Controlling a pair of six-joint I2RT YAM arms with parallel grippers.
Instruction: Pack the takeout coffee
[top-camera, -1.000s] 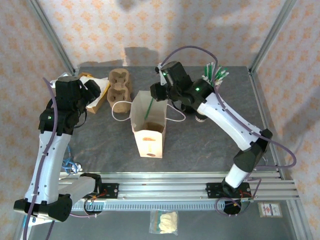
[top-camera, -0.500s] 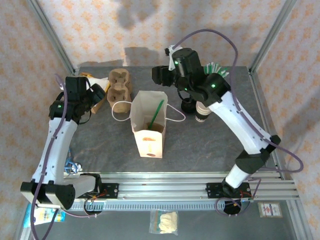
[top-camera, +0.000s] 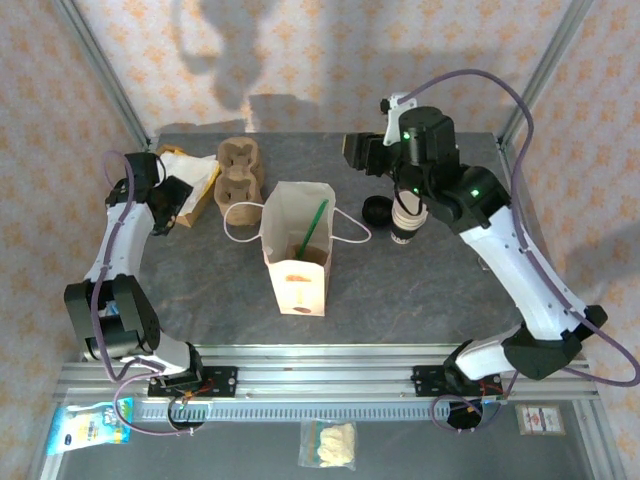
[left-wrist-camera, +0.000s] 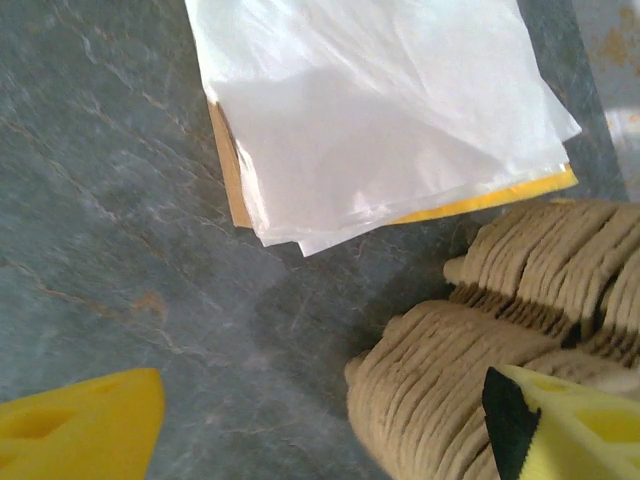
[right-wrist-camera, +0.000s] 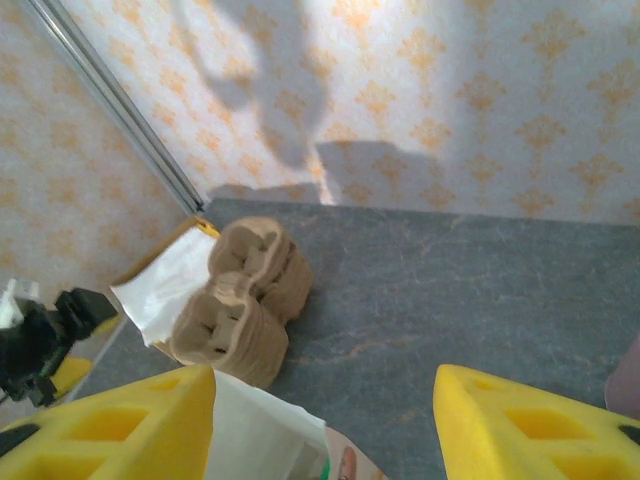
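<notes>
While the right pincer (right-wrist-camera: 322, 400) lifted off the bag (top-camera: 297, 285), open and empty, the left pincer (left-wrist-camera: 320, 400), wide and empty, reached the far-left paper sheets (left-wrist-camera: 380, 130); where the takeout coffee sat, I couldn't tell.

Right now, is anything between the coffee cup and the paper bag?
I can't tell, since it isn't clear where the takeout coffee sits. Right of the open white paper bag there is a round black object, and the bag's thin handle loop lies flat.

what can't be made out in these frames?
- Top view: paper cup, its top hidden under the right arm; lidded or not, unclear.
- Top view: paper bag, bottom in shadow; contents besides the green straw unclear.
- Left wrist view: pulp carrier stack cut off by the frame's right edge.
</notes>
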